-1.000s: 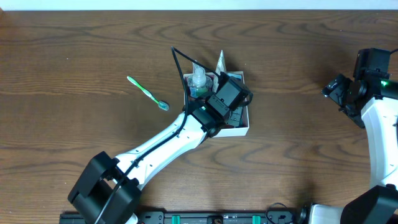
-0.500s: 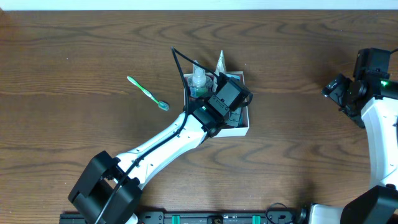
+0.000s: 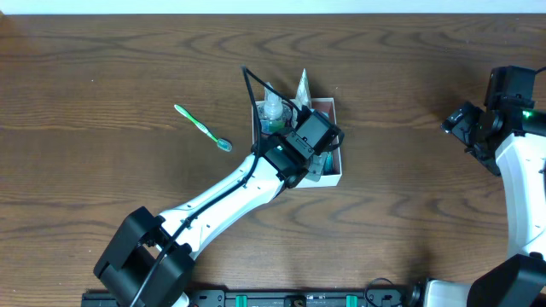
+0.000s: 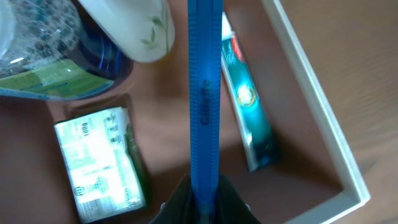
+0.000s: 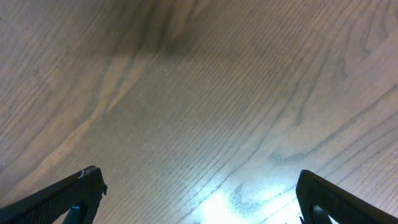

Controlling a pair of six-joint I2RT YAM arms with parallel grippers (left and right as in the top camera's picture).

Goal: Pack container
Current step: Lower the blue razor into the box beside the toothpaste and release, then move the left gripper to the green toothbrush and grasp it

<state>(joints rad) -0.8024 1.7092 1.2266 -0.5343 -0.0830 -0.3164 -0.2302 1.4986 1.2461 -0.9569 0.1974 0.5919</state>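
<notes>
The container (image 4: 318, 109) is a white-walled box with a reddish-brown floor; in the overhead view it sits mid-table (image 3: 331, 180). My left gripper (image 4: 204, 194) hangs over it, shut on a long blue razor handle (image 4: 204, 93) that points down into the box. From overhead the left gripper (image 3: 316, 136) covers much of the box. Inside lie a teal toothpaste tube (image 4: 250, 109), a clear bottle (image 4: 43, 56), a white tube (image 4: 140, 25) and a small green-labelled pack (image 4: 99, 165). My right gripper (image 5: 199, 186) is open over bare wood at the far right (image 3: 465, 124).
A green toothbrush (image 3: 203, 127) lies on the table left of the container. The bottle (image 3: 272, 109) and the white tube (image 3: 302, 83) stick up at the box's far side. A black cable (image 3: 249, 85) loops above the left wrist.
My left wrist has shifted slightly down and to the left over the box, uncovering a little more of its right side. The right arm has not moved.
</notes>
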